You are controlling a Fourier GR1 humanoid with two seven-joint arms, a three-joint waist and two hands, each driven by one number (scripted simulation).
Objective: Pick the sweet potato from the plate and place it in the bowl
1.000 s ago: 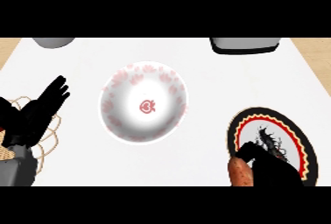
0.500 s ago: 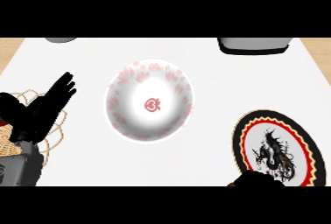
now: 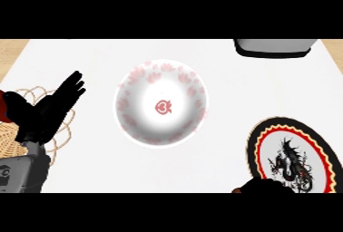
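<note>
The white bowl (image 3: 137,113) with red flower marks stands mid-counter with nothing in it. To its right, near the lower edge, lies the plate (image 3: 271,147), black-rimmed with a red and yellow ring and a dragon drawing; nothing rests on its visible part. Only a small dark part of my right hand (image 3: 264,187) shows, at the lower edge just left of the plate's near rim. Only a small brown tip of the sweet potato shows, in that hand. My left hand (image 3: 50,111) rests open at the left, fingers straight, well clear of the bowl.
A woven mat (image 3: 30,131) lies under my left hand, with a red object (image 3: 7,106) at the left edge. A grey container (image 3: 275,47) stands at the back right. Wooden counter shows past the white surface's far corners.
My right hand, which held the sweet potato beside the plate a second ago, has drawn back toward the lower edge. The potato has gone almost out of sight. The left hand stayed put.
</note>
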